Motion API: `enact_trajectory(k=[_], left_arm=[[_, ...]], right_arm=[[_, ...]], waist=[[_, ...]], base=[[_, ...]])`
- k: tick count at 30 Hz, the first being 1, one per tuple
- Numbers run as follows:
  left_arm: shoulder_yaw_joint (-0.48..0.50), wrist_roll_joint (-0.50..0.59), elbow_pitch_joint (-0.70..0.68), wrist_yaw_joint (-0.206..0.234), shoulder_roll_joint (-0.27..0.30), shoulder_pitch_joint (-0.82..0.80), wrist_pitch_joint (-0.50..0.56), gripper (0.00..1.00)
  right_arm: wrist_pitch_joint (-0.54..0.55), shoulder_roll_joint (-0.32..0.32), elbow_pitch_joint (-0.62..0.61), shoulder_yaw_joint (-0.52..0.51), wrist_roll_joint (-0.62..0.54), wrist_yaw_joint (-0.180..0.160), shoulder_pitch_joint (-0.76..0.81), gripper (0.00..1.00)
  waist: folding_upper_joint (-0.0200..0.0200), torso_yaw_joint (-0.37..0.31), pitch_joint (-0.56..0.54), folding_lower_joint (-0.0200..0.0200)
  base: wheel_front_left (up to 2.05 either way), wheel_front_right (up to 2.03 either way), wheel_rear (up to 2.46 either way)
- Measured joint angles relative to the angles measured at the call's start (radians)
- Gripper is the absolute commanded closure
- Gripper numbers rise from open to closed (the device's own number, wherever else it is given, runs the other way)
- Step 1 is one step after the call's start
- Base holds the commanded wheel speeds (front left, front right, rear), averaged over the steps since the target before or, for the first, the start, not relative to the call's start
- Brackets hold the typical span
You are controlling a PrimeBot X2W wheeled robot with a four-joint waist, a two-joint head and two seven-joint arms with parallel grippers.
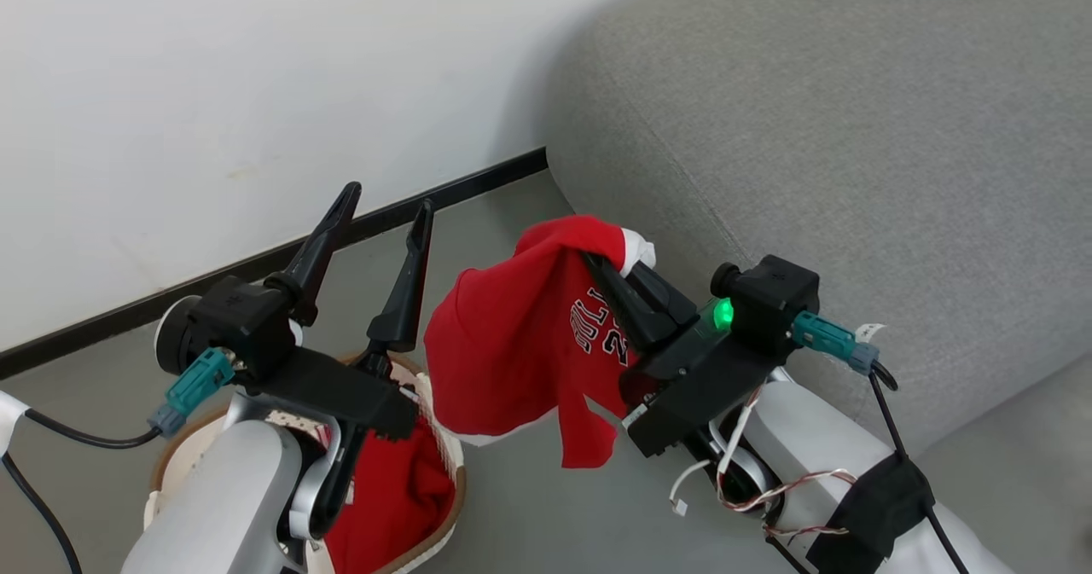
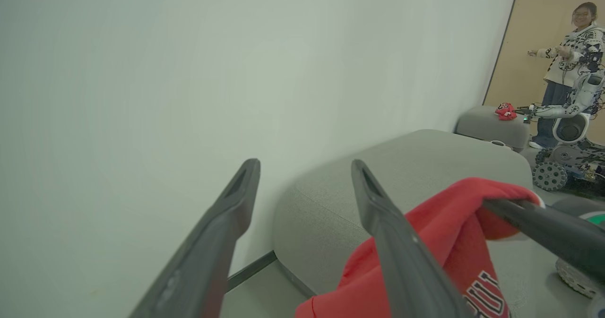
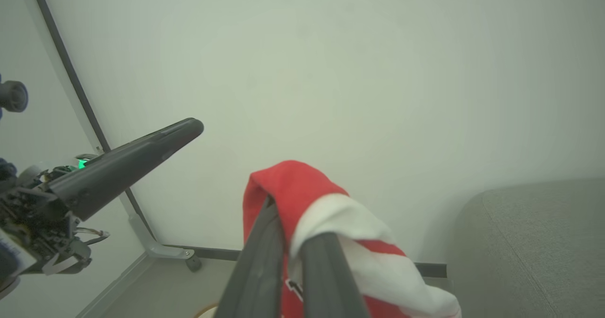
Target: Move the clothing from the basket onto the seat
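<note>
Jersey of soft red cloth limp in tight right claw; left claw wide near perforated basket.

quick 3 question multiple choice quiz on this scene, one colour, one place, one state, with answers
1. The seat is
A grey
B brown
C blue

2. The jersey is
A spread flat on the seat
B hanging from the right gripper
C folded on a table

3. The left gripper is
A shut on the jersey
B shut, empty
C open, empty

Answers:
1 A: the head view shows grey fabric.
2 B: the closed fingers pinch the white trim and the red cloth dangles below.
3 C: its fingers stand apart with nothing between them.
</note>
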Motion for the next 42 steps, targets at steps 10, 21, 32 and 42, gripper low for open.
enact_trajectory(k=[10, 21, 32, 42], left_arm=[[-0.002, 0.002, -0.008, 0.0, 0.008, 0.0, 0.0, 0.0], [-0.01, 0.007, -0.014, 0.0, 0.009, 0.0, 0.003, 0.0], [-0.048, 0.008, 0.006, -0.013, -0.019, -0.019, 0.021, 0.0], [-0.056, 0.009, 0.027, -0.02, -0.027, -0.03, 0.023, 0.0]], right_arm=[[0.0, 0.003, -0.025, -0.009, -0.008, -0.007, 0.014, 1.0], [0.0, 0.003, -0.056, -0.032, -0.017, -0.009, 0.026, 1.0], [0.0, -0.021, -0.112, -0.077, -0.045, -0.038, 0.078, 1.0], [0.0, -0.055, -0.142, -0.13, -0.062, -0.058, 0.095, 1.0]], waist=[[0.0, -0.065, 0.016, 0.0], [0.0, -0.14, 0.027, 0.0], [0.0, -0.166, 0.037, 0.0], [0.0, -0.17, 0.046, 0.0]], base=[[0.0, 0.0, 0.0], [0.0, 0.0, 0.0], [0.0, 0.0, 0.0], [0.0, 0.0, 0.0]])
